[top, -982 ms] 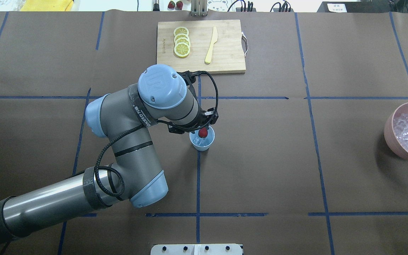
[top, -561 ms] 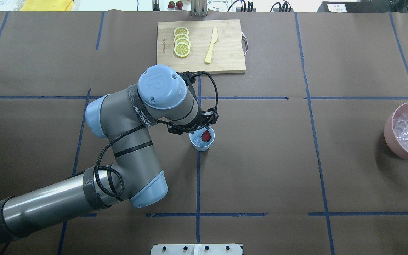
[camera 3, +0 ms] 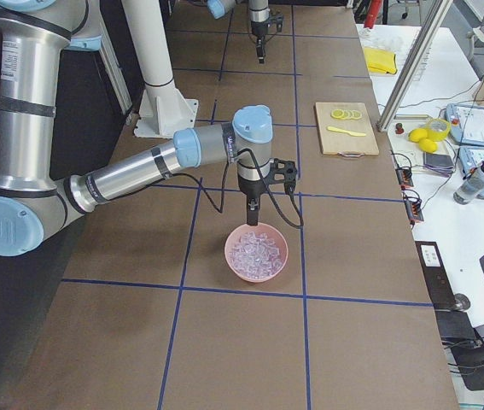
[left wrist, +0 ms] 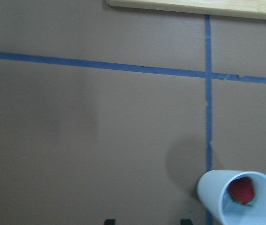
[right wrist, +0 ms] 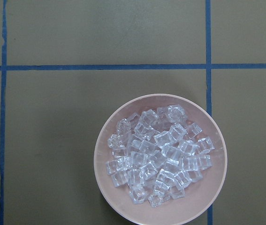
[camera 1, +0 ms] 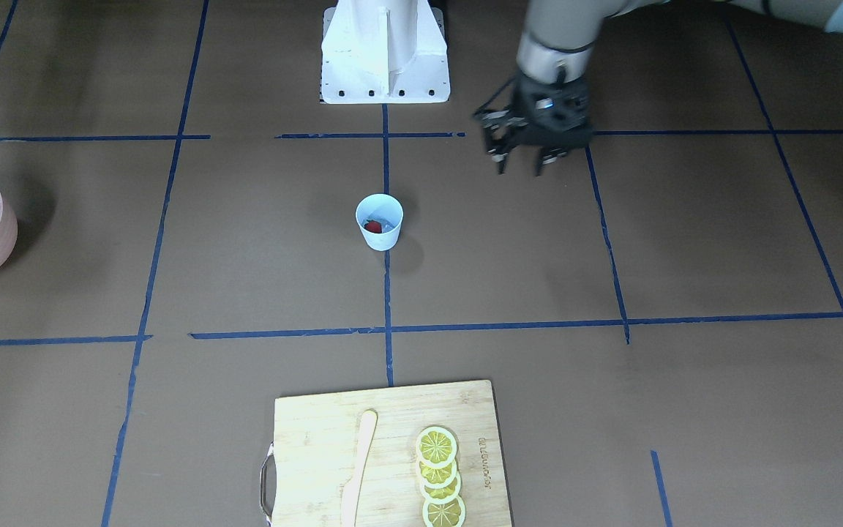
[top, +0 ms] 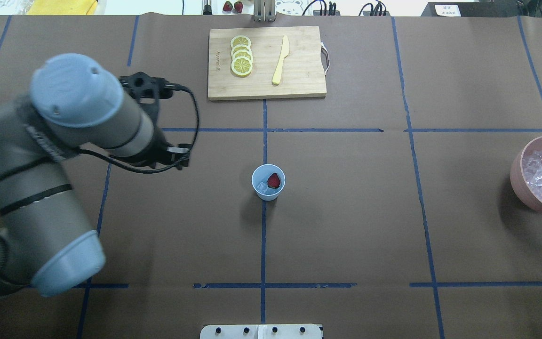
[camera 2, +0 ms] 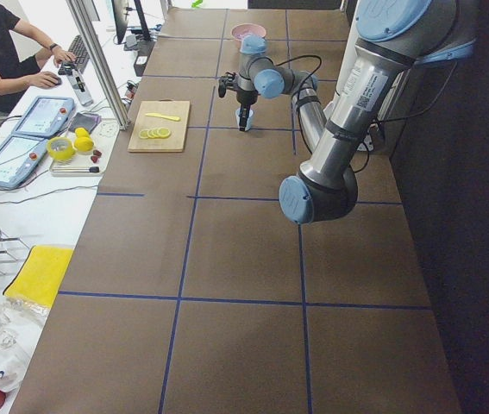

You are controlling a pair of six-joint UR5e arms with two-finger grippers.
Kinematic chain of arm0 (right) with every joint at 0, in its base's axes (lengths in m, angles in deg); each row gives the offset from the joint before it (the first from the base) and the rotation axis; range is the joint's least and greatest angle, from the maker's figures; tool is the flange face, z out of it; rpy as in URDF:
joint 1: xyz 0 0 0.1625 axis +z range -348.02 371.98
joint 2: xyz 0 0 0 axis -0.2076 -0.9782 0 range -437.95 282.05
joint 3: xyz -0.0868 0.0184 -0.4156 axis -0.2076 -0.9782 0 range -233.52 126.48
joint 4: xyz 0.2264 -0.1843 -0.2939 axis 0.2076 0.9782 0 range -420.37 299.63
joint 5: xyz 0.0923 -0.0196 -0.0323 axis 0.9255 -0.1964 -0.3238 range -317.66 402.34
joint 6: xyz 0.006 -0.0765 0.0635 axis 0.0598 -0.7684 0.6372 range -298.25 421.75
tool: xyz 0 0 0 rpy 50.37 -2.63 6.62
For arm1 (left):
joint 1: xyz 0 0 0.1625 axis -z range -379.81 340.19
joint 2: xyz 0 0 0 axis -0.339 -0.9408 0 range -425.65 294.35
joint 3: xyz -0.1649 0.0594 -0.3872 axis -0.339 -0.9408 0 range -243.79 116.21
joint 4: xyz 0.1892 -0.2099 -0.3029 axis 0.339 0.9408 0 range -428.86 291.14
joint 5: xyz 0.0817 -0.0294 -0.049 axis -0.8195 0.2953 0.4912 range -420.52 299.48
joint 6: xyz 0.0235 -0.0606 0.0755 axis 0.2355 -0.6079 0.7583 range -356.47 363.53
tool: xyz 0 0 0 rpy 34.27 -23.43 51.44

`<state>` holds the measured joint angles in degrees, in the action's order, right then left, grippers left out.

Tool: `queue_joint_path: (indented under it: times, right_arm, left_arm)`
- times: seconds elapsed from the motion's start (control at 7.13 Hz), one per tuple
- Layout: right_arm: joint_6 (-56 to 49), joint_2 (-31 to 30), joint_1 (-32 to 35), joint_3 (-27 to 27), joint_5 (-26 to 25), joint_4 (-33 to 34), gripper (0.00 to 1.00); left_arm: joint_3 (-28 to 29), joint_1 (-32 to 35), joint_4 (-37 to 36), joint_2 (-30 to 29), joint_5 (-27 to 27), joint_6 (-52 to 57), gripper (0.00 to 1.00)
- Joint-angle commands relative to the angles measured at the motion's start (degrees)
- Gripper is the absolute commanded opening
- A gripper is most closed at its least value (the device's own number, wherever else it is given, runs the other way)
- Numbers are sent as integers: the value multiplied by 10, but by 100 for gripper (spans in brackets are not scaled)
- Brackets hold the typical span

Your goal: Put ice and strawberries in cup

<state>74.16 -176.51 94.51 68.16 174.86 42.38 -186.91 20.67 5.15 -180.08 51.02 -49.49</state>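
The pale blue cup (top: pixel 258 175) stands upright at the table's middle. It holds the red strawberry (top: pixel 274 180) and a clear ice cube (top: pixel 262 188). It also shows in the front view (camera 1: pixel 379 238) and the left wrist view (left wrist: pixel 212 197). My left gripper (camera 1: pixel 520 170) is open and empty, raised off the table and well to the cup's left. My right gripper (camera 3: pixel 250 209) hangs over the pink bowl (camera 3: pixel 231 256) of ice (right wrist: pixel 158 154); it is open.
A wooden cutting board (top: pixel 301 77) lies at the far middle with lemon slices (top: pixel 241 56) and a pale knife (top: pixel 281 60). The pink bowl (top: pixel 518 176) sits at the right edge. Blue tape lines cross the brown table.
The left gripper let the strawberry drop into the cup. It then drew back to the left, away from the cup. The cup has not moved.
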Motion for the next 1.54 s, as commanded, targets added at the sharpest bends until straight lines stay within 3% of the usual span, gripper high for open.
queue_joint_path:
  times: [0.0, 0.14, 0.28, 0.42, 0.56, 0.7, 0.84, 0.98, 1.12, 1.4]
  right_arm:
    - [-81, 1, 28, -42, 0, -1, 100]
    - [-117, 1, 40, -69, 0, -4, 100]
    - [-135, 0, 59, -83, 0, -1, 100]
    - [-144, -3, 71, -84, 0, 2, 100]
    - [-167, -6, 76, -93, 0, 1, 100]
    - [-205, -12, 90, -117, 0, 1, 100]
    - [-252, -13, 115, -140, 0, 2, 100]
    - [-256, -18, 117, -152, -1, 0, 100]
    - [-260, -25, 117, -159, 0, -1, 100]
    - [-259, -32, 117, -173, 1, -5, 100]
  left_arm:
    - [-78, 182, -33, 170, 148, 282, 65]
    - [-65, 293, -42, 222, 183, 443, 67]
    - [-22, 384, -82, 239, 184, 609, 67]
    - [58, 468, -117, 232, 183, 769, 67]
    - [187, 535, -116, 214, 186, 871, 75]
    - [288, 575, -116, 189, 198, 896, 75]
    - [345, 575, -112, 186, 239, 897, 75]
    - [339, 575, -116, 190, 254, 880, 75]
    - [335, 572, -112, 190, 252, 792, 75]
    - [331, 562, -20, 227, 249, 735, 75]
